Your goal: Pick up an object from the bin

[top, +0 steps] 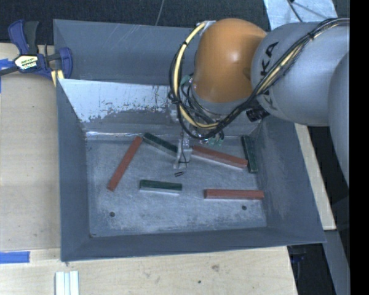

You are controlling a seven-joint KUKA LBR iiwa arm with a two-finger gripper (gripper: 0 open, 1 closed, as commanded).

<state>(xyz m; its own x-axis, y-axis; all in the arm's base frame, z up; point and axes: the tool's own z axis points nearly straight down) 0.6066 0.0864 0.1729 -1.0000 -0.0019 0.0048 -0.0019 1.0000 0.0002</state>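
The pincer (183,160) hangs low in the middle of the grey bin (71,183); clenched or released, I cannot tell. Just beside it lies a red stick (221,158). Likely the approach step: next, straddle that stick and close.

In the bin (74,183), you saw the gripper (183,163) at centre: a slanted bar (124,163) lay at nine o'clock, a short bar (160,186) at seven, a level bar (234,194) at four.

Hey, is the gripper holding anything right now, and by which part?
Nothing that I can see. The gripper sits low between the ends of a dark green stick and a red-brown stick, gripping neither.
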